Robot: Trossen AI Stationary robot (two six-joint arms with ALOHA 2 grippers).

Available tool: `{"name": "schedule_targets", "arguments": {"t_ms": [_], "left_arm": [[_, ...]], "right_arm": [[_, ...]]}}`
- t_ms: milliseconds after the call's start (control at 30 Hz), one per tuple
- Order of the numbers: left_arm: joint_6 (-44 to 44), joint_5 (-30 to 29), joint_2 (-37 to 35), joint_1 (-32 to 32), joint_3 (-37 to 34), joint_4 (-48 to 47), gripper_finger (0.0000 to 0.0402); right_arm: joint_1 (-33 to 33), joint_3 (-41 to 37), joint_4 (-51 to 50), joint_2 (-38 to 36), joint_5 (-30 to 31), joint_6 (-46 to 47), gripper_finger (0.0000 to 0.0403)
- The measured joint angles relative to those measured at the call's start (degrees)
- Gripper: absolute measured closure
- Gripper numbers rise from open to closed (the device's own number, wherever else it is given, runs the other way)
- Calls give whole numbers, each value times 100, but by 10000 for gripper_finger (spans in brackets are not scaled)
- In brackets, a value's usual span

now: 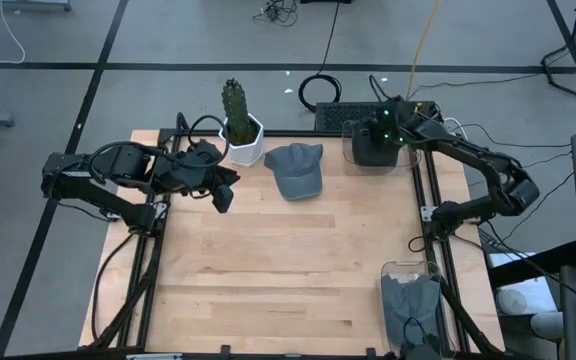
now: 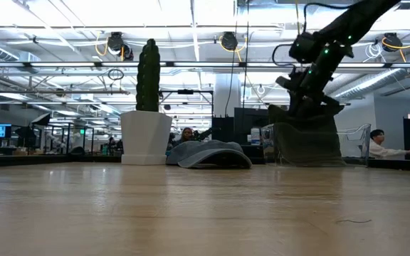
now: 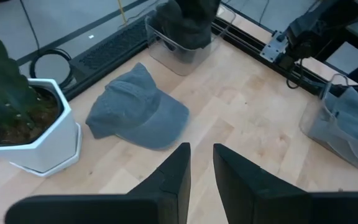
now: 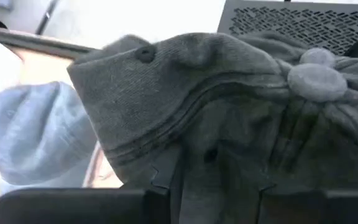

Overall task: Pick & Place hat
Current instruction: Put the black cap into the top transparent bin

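The surface (image 1: 268, 270) is a pale wooden top of jointed planks, framed by dark metal rails along its edges. At its far edge, toward the left, stands a white faceted pot (image 1: 243, 140) with a tall green cactus (image 1: 233, 100) in it. Just beside the pot lies a grey cap (image 1: 296, 170), flat on the wood, its crown toward the far edge (the brim points toward the near side). At the far right corner stands a clear bin (image 1: 373, 150) with dark grey caps in it. At the near right corner stands a second clear bin (image 1: 413, 305), also holding grey fabric. The wide middle shows bare wood.
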Motion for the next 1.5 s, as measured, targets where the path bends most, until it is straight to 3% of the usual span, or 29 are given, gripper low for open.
{"name": "schedule_targets", "arguments": {"t_ms": [333, 800, 1000, 1300, 1500], "left_arm": [[-125, 33, -2, -7, -184, -5, 325], [-84, 42, -2, -6, -284, 2, 325], [-57, 5, -2, -2, -284, 2, 325], [-121, 37, -2, -2, -284, 31, 325], [-252, 387, -2, -7, -284, 33, 325]], "right_arm": [[5, -2, -215, 124, -760, -1158, 314], [-83, -7, -377, -1284, -65, -1113, 314], [-94, -40, -1480, -1168, 878, -1115, 314], [-118, -595, -750, -887, 775, -954, 314], [-111, -605, -418, -1172, 735, -957, 314]]}}
